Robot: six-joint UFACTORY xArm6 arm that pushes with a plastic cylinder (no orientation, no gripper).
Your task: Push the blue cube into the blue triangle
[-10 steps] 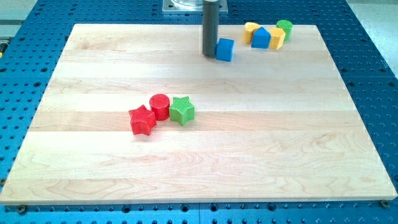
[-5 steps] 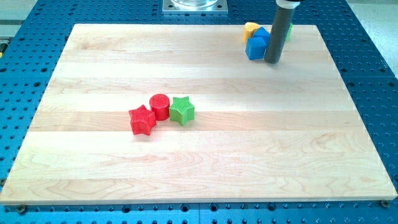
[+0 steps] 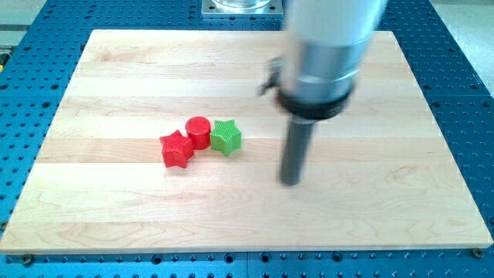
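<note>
My tip (image 3: 290,182) moves low over the board in the lower middle-right, blurred with motion. The arm's wide grey body (image 3: 328,46) fills the upper middle-right and hides the board just left of the top-right corner, so the blue cube and the blue triangle do not show. A red star (image 3: 176,149), a red cylinder (image 3: 198,132) and a green star (image 3: 226,137) sit clustered at the centre-left, well to the left of my tip.
The wooden board (image 3: 116,208) lies on a blue perforated table (image 3: 463,116). A metal mount (image 3: 239,6) sits at the top edge. The yellow and green blocks seen earlier are hidden behind the arm.
My tip pushed the blue cube rightward against the blue triangle cluster, then swung down and towards the view's bottom, away from those blocks. The arm now covers them.
</note>
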